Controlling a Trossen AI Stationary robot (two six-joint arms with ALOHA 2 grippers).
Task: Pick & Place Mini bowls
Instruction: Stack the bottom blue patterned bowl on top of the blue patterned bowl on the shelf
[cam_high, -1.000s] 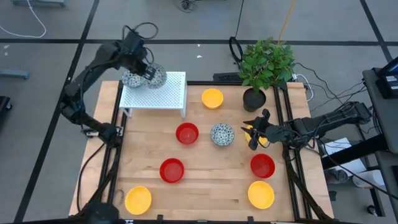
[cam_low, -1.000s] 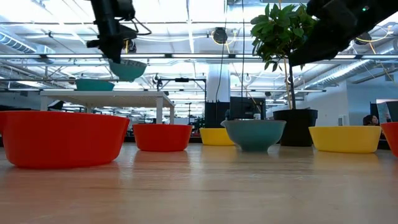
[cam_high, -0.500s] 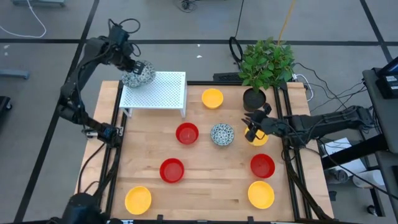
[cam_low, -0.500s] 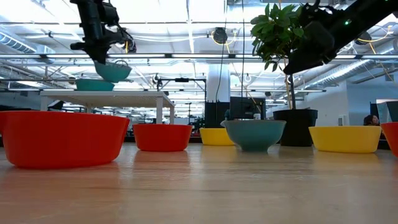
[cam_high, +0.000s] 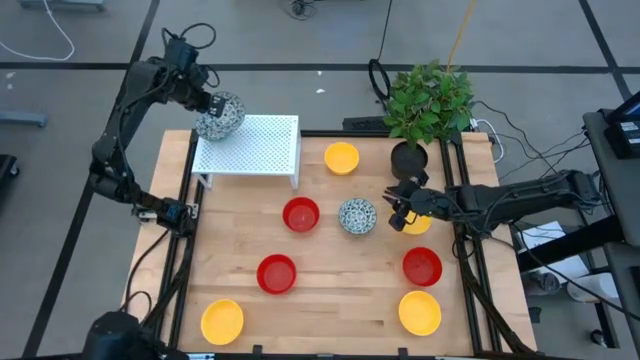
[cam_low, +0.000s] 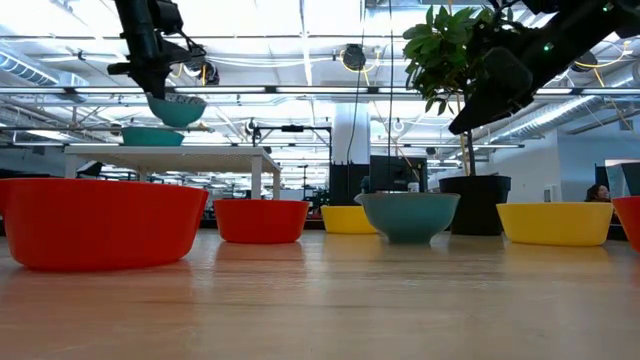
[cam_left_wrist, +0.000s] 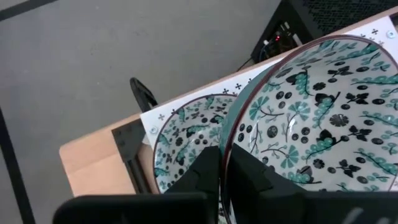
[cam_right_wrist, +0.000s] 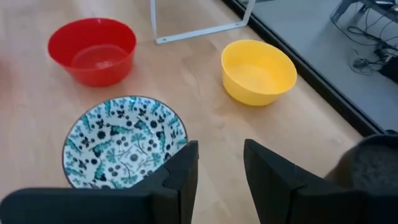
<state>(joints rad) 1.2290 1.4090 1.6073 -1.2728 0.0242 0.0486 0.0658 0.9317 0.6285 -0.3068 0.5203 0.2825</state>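
My left gripper (cam_high: 207, 101) is shut on a white mini bowl with a blue-green pattern (cam_high: 224, 112), above the far left corner of the white perforated rack (cam_high: 258, 146). A second patterned bowl (cam_left_wrist: 186, 134) rests on its base on the rack just beneath it (cam_low: 152, 136). My right gripper (cam_high: 399, 212) hangs open over the table's right half, beside a third patterned bowl (cam_high: 357, 215) that stands on the wood (cam_right_wrist: 124, 149). A yellow bowl (cam_high: 420, 224) lies partly under the right arm. My left gripper pinches the held bowl's rim (cam_left_wrist: 229, 144) on the side toward the table's left edge, one finger inside the bowl and one outside. The bowl (cam_low: 175, 108) is lifted clear, tilted, a little above the bowl on the rack.
Red bowls (cam_high: 300, 215) (cam_high: 277, 273) (cam_high: 422, 266) and yellow bowls (cam_high: 342, 157) (cam_high: 222, 320) (cam_high: 420, 312) stand spread over the table. A black pot with a leafy plant (cam_high: 410, 156) sits at the far right, close behind my right gripper. Bare wood lies between the bowls.
My left gripper has carried the patterned bowl toward the table's left edge along the rack's far side, so that it now hangs over the other patterned bowl. My right gripper has moved a little toward the table's far side.
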